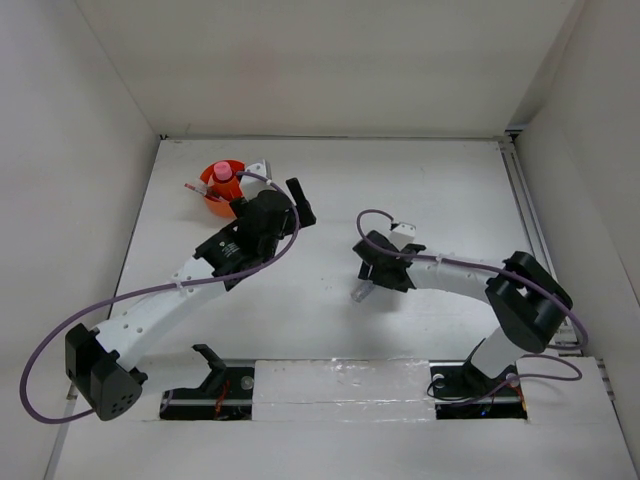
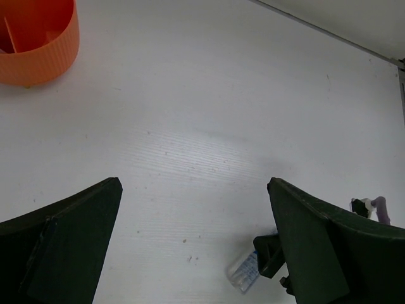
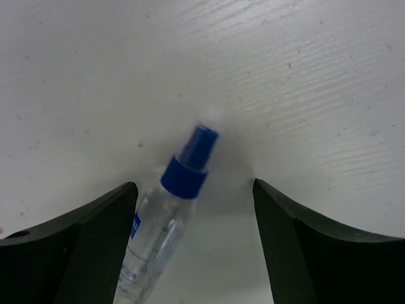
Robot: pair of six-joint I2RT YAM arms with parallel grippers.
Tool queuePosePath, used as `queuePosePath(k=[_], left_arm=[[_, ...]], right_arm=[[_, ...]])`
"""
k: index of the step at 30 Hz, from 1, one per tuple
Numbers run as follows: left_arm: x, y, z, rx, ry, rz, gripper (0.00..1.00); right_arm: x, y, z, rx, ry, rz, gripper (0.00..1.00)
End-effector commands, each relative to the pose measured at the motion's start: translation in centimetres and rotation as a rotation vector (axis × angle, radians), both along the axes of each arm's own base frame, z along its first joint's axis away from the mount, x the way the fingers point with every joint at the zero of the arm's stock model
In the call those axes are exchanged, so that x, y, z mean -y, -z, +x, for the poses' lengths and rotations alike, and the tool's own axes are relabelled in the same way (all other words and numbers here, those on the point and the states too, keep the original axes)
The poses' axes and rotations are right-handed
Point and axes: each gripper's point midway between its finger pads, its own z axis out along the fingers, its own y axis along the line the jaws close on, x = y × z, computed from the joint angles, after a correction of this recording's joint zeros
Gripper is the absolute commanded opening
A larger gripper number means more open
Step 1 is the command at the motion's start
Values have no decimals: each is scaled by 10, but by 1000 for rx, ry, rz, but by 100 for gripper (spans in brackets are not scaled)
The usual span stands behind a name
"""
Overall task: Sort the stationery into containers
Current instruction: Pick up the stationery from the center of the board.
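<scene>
**Clear blue-capped bottle (image 3: 161,234) lying between the open fingers of the right tool, not yet gripped**

Step in hand, as I judge it: picking up the bottle with the right arm.
- Right tool (image 3: 193,190) is low over the worktop (image 1: 420,180), fingers spread wide, holding nothing.
- Bottle lies flat on its side, blue cap pointing away from the wrist.
- Right wrist view: the bottle sits off-centre in the gap. Its body runs close along the finger on the left of that view, with a wide margin to the other finger. Cannot tell whether body and near finger touch.
- Overhead view: the bottle shows just below the right tool, about mid-worktop.

Elsewhere:
- Orange tub (image 1: 222,195) sits at the far left, well apart from the bottle.
- A pink-capped bottle (image 1: 221,177) stands in the tub, and a red pen (image 1: 194,187) pokes out over its rim.
- Left tool (image 2: 193,183) is beside the tub, fingers wide apart and empty.

Next move, my reading:
- Close on the bottle body rather than the narrow cap. Shifting sideways first to centre it would help.
- Closing off-centre may roll or skid the round, smooth body before it seats.
- Then lift and carry across to a free compartment of the tub. The left arm stands between the bottle and the tub.
</scene>
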Motion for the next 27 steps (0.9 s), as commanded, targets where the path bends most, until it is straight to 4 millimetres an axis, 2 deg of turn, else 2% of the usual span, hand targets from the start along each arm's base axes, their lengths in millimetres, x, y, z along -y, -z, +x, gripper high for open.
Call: queuePosePath(k=[1, 4, 5, 6, 8, 9, 11, 12, 13, 16, 18, 19, 20, 21, 22, 23, 24, 25, 26, 27], left_arm=[[1, -9, -1, 34, 19, -14, 100], [1, -17, -1, 48, 19, -26, 100], [1, -17, -1, 48, 19, -26, 100], [0, -20, -2, 55, 19, -32, 100], [0, -20, -2, 55, 19, -33, 100], [0, -20, -2, 55, 19, -33, 100], [0, -16, -3, 48, 19, -26, 100], [0, -16, -3, 48, 19, -26, 100], [2, -12, -2, 37, 28, -22, 100], [9, -11, -5, 25, 64, -36, 100], [21, -11, -7, 24, 125, -62, 100], [26, -17, -10, 38, 159, -80, 100], [30, -13, -14, 34, 196, -86, 100], [38, -18, -14, 58, 239, -105, 100], [49, -21, -22, 59, 309, -140, 100], [54, -15, -25, 49, 341, -150, 100], [60, -23, -27, 78, 378, -174, 100], [69, -23, -33, 73, 431, -195, 100], [75, -27, -36, 80, 467, -214, 100], [82, -15, -41, 58, 509, -220, 100]], right_arm=[[-9, 1, 2, 17, 16, 86, 77], [-8, 13, -1, -14, 13, 67, 74], [-9, 13, -2, -20, 9, 72, 70], [-8, 19, -3, -32, 10, 61, 62], [-10, 22, -4, -40, 6, 64, 30], [-10, 22, -4, -40, 6, 64, 26], [-13, 22, -3, -40, 2, 76, 26], [-14, 21, -2, -33, -5, 79, 10], [-11, 21, 1, -32, 5, 79, 1], [-12, 8, 9, 7, 5, 119, 0], [-14, -14, 17, 62, -39, 148, 0], [-13, -25, 22, 93, -47, 160, 0], [-13, -37, 27, 134, -57, 163, 0], [-9, -62, 33, 197, -86, 176, 0], [-5, -75, 37, 247, -91, 180, 0], [4, -91, 45, 296, -79, 181, 0], [11, -116, 46, 365, -80, 209, 0], [19, -127, 48, 404, -105, 184, 0], [24, -146, 55, 463, -114, 211, 0], [27, -157, 56, 501, -135, 217, 0]])
